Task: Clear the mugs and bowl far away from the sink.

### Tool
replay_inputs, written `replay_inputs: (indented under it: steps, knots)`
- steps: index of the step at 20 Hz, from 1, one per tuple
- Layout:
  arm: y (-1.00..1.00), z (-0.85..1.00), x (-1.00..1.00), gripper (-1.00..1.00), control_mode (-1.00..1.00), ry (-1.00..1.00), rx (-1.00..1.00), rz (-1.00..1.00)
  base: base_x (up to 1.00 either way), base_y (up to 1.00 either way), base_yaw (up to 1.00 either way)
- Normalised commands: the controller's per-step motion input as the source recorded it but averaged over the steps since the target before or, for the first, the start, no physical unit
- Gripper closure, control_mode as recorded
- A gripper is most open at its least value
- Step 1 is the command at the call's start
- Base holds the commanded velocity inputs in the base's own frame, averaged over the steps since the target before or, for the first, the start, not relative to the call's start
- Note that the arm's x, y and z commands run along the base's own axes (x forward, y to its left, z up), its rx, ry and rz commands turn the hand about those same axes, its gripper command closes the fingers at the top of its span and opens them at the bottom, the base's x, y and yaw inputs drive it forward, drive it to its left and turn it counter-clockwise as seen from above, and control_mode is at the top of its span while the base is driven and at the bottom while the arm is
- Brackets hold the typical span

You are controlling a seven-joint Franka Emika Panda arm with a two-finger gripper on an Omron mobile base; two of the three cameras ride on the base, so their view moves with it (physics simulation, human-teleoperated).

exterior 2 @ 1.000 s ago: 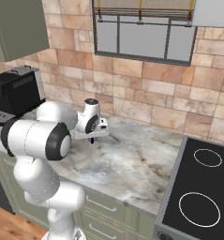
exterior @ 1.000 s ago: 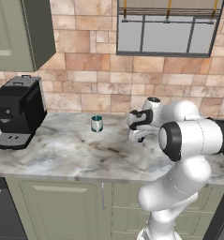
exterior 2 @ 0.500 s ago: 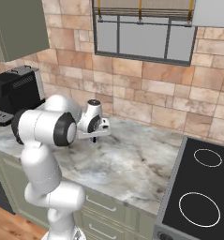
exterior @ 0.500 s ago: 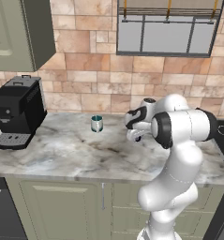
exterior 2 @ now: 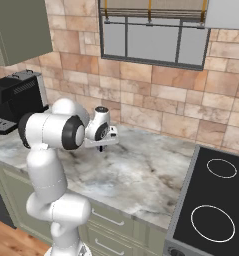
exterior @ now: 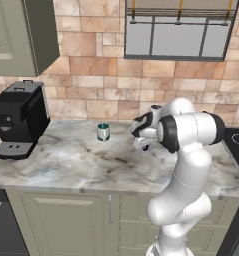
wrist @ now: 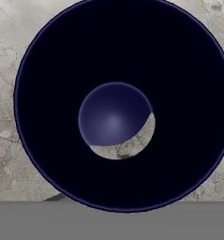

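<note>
The gripper (exterior: pixel 142 145) is seen low over the marble counter (exterior: pixel 66 160), tucked close in front of the arm's upper joints, pointing down at the stone. In the right base view the gripper (exterior 2: pixel 102 147) sits just beside the white elbow, with a dark tip reaching toward the counter (exterior 2: pixel 141 175). Whether its fingers are spread or pressed together cannot be told: they are too small in the base views and are hidden in the hand view. In the hand view the navy mug (wrist: pixel 117 103) is looked straight down into, its dark interior and thin navy rim taking up most of the frame, with a paler bluish round bottom and a sliver of marble showing at the lower right of that bottom. Marble counter (wrist: pixel 10 70) is visible around the rim. Whether the mug is gripped or merely under the hand cannot be told. The teal mug (exterior: pixel 103 132) stands upright on the counter, well apart from the gripper to its left and near the brick backsplash (exterior: pixel 91 85). A black coffee machine (exterior: pixel 18 120) is at the counter's far left end. A black cooktop (exterior 2: pixel 211 200) with two ring burners is set into the counter at the right of the right base view. A window (exterior 2: pixel 151 37) is set in the wall above.
</note>
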Motion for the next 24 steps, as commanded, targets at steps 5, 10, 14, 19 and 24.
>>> replay_inputs:
  steps: [5, 10, 14, 19, 24]
  knots:
    - [0.0, -0.1, 0.1, -1.0, -1.0, 0.0, 0.0, 0.0, 0.0, 0.0, 0.0]
    - [-0.04, 0.0, 0.0, -1.0, -1.0, 0.03, 0.01, 0.0, 0.0, 0.0, 0.0]
    - [-0.03, 0.01, -0.02, -1.0, -1.0, 0.0, 0.01, 0.0, 0.0, 0.0, 0.0]
    - [0.0, 0.12, -0.06, -1.0, -1.0, 0.0, 0.0, 0.0, 0.0, 0.0, 0.0]
    - [0.0, 0.18, -0.24, -1.0, -1.0, 0.01, 0.01, 0.0, 0.0, 0.0, 0.0]
